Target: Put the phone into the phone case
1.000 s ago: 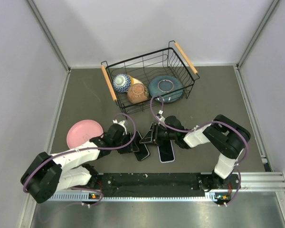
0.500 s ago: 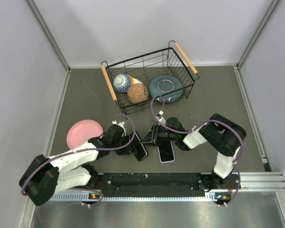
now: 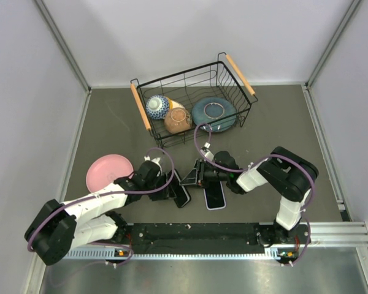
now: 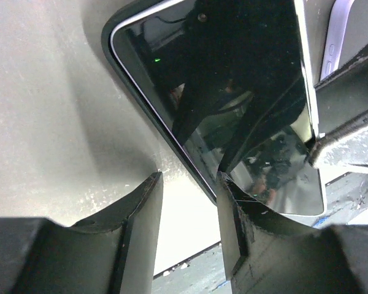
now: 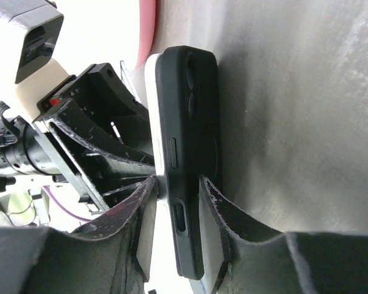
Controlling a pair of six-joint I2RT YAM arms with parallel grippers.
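Observation:
Another phone is pale lavender and lies flat in front of the right arm. It lies with its glossy black face up. Its side shows in the left wrist view (image 4: 340, 33). The phone, a black handset (image 3: 183, 195) partly in the black phone case with corner lenses (image 5: 193, 92), stands tilted on its long edge between the arms. My right gripper (image 3: 193, 179) (image 5: 178, 180) is shut on that handset's edge. My left gripper (image 3: 170, 188) (image 4: 187, 177) is open, with one finger against the handset's screen edge (image 4: 233, 92).
A pink plate (image 3: 108, 169) lies left of my left gripper. A wire basket (image 3: 148, 116) at the back holds two bowls and a teal plate. White walls close in the grey table (image 3: 282, 122) on three sides.
The right arm has shifted slightly left while holding the handset. The left gripper and the lavender phone have barely moved.

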